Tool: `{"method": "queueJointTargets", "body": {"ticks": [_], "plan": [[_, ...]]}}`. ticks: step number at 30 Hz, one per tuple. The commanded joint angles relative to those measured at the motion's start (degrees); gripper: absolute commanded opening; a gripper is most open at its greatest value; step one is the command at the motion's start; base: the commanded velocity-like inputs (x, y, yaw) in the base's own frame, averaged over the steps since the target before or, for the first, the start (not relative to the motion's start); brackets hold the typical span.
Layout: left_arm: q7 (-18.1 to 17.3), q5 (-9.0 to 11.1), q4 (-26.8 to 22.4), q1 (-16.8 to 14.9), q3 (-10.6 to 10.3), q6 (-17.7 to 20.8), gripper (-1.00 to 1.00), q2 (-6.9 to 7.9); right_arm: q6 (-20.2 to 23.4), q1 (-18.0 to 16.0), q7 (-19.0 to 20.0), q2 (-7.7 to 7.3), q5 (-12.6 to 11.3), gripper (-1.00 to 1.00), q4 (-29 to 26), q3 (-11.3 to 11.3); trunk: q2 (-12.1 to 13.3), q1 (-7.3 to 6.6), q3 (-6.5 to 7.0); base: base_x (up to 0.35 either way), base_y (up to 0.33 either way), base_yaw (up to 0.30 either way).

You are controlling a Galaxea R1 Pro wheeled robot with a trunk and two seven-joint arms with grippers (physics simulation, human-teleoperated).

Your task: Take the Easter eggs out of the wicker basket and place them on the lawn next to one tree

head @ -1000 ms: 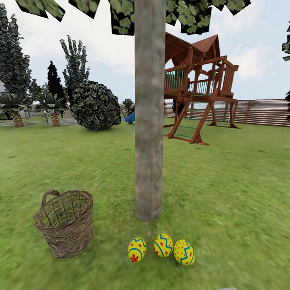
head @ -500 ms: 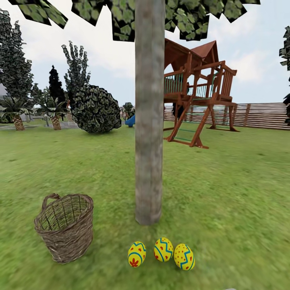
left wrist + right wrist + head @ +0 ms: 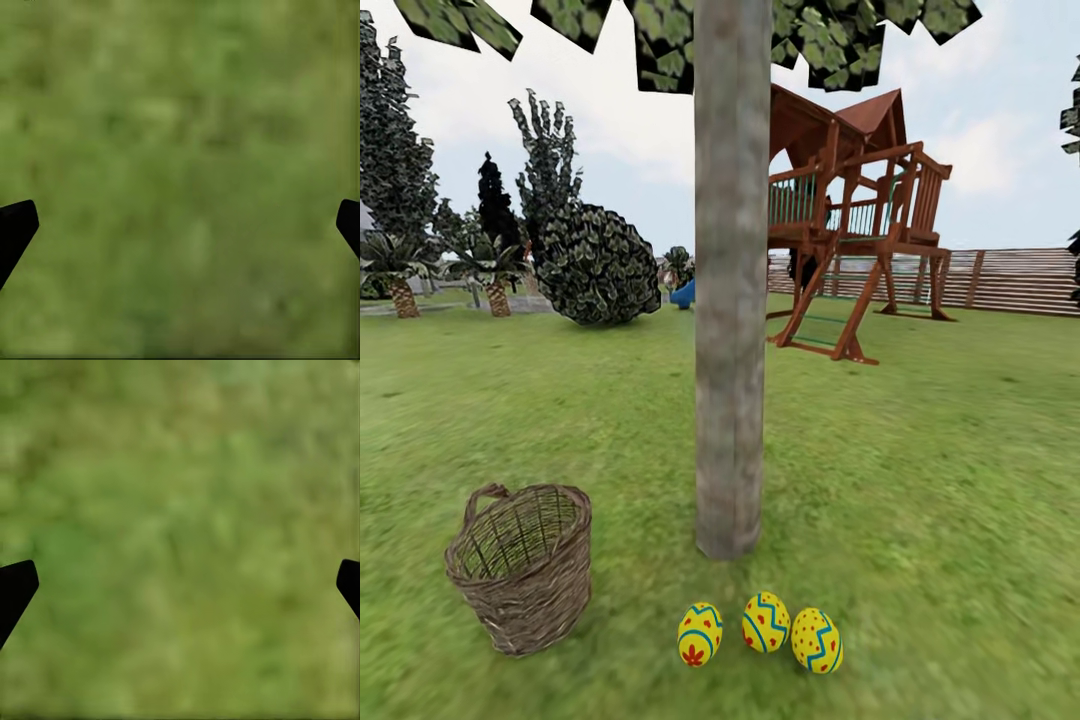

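Three yellow Easter eggs lie in a row on the lawn (image 3: 940, 480) just in front of the tree (image 3: 731, 300): one with a red flower (image 3: 699, 633), one in the middle (image 3: 765, 621), one at the right (image 3: 816, 640). The brown wicker basket (image 3: 522, 565) stands upright on the grass to the left of the trunk, and what I see of its inside holds nothing. In the left wrist view my left gripper (image 3: 180, 229) is open over bare grass, its dark fingertips (image 3: 15, 229) far apart. In the right wrist view my right gripper (image 3: 180, 589) is open over grass too.
A wooden play tower (image 3: 850, 220) stands behind the tree at the right, with a slat fence (image 3: 1010, 280) beyond it. A round leafy bush (image 3: 595, 265) and dark narrow trees (image 3: 400, 170) sit at the back left. Open grass stretches on both sides.
The head view tilted slightly, up and then part-way back down, so the picture shifted. Eggs, basket and tree keep their places relative to one another.
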Motion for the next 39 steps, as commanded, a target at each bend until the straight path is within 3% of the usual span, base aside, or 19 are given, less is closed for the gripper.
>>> {"method": "queueJointTargets", "body": {"ticks": [1, 9, 16, 39], "plan": [[0.45, 0.58, -0.14, 0.0, -0.47, 0.21, 1.0, 0.07, -0.6, 0.01, -0.15, 0.03, 0.33, 1.0, 0.09, 0.25, 0.39, -0.24, 0.03, 0.0, 0.0, 0.0], [0.45, 0.63, 0.91, 0.0, -0.46, 0.2, 1.0, -0.25, -1.11, 0.06, -0.15, 0.13, 0.29, 1.0, 0.09, 0.26, 3.59, -2.0, 0.72, 0.0, 0.0, 0.0], [0.45, 0.64, 1.37, -0.01, -0.38, 0.2, 1.0, -0.97, -1.12, 0.06, -0.15, 1.34, 0.19, 1.0, 0.09, 0.26, 6.4, -3.53, 1.33, 0.0, 0.0, 0.0], [0.45, 0.64, 1.46, 0.0, -0.38, 0.2, 1.0, -1.16, -1.12, 0.06, -0.15, 1.24, 0.1, 1.0, 0.0, 0.17, 15.63, -8.59, 3.31, 0.0, 0.0, 0.0]]}}
